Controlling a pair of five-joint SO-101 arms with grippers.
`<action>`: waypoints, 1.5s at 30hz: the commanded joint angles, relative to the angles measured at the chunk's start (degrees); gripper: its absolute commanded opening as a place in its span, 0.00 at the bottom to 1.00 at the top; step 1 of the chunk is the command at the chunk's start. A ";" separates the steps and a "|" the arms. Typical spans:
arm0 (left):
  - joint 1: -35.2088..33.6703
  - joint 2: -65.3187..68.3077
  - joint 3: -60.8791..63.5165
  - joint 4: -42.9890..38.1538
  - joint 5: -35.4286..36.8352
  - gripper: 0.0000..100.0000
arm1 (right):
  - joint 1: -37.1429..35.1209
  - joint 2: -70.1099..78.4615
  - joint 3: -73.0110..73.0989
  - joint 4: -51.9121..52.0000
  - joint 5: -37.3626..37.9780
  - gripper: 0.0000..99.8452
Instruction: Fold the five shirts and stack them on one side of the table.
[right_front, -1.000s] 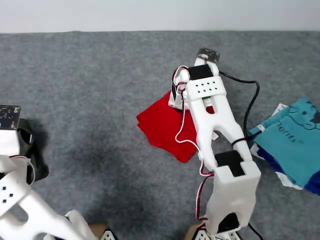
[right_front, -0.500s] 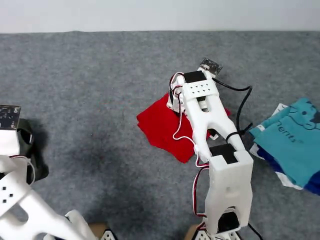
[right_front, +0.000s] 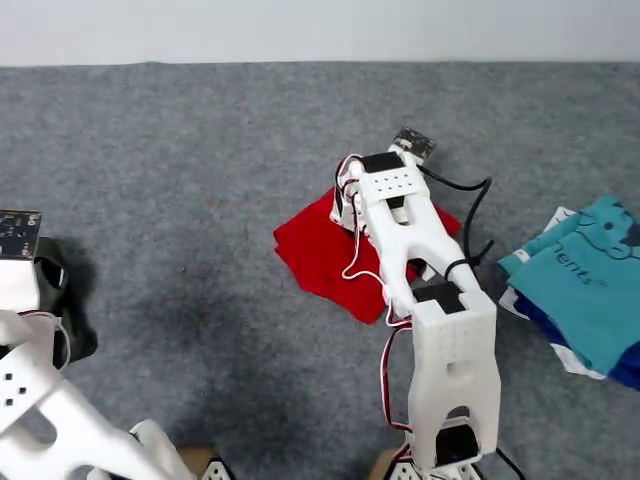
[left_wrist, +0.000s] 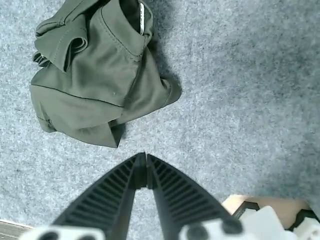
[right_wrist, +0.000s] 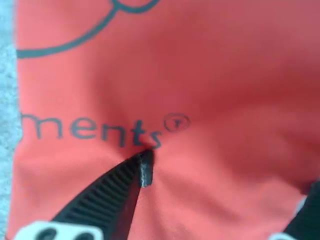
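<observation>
From my station, the grey table (right_front: 180, 170) spans the whole high view. The right arm (right_front: 430, 300) stretches from the near edge out over the middle, and its wrist hangs above the red shirt (right_front: 315, 250), which lies flat near the centre. The left arm (right_front: 40, 400) sits at the near left corner, well apart from that shirt. At the right edge a teal shirt (right_front: 590, 290) lies on top of a blue one (right_front: 625, 368).

On the left wrist camera I see an olive shirt (left_wrist: 95, 80) crumpled on the table just beyond the left gripper (left_wrist: 146, 170). That gripper's jaws are pressed together with nothing between them, and they do not touch the cloth.

On the right wrist camera the right gripper (right_wrist: 225, 190) is spread wide over the red shirt. One ribbed fingertip (right_wrist: 144, 167) presses into the fabric and dimples it, while the other jaw sits at the frame's corner.

There is dark lettering (right_wrist: 95, 131) across the red shirt right at that fingertip, with a small circled mark (right_wrist: 176, 121) beside it. The teal shirt carries dark lettering (right_front: 575, 268) too. A white label (left_wrist: 142, 17) shows inside the olive collar, too small to read.
</observation>
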 joint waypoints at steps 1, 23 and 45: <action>0.35 -0.62 -0.31 -0.18 -0.79 0.01 | 0.66 2.07 -0.53 -1.27 1.85 0.46; 0.35 -0.70 2.33 -0.35 -0.79 0.01 | 1.01 5.05 -0.53 1.63 4.48 0.24; 0.35 -0.88 2.24 -1.14 -0.79 0.01 | 1.80 -4.70 -8.26 17.36 10.99 0.01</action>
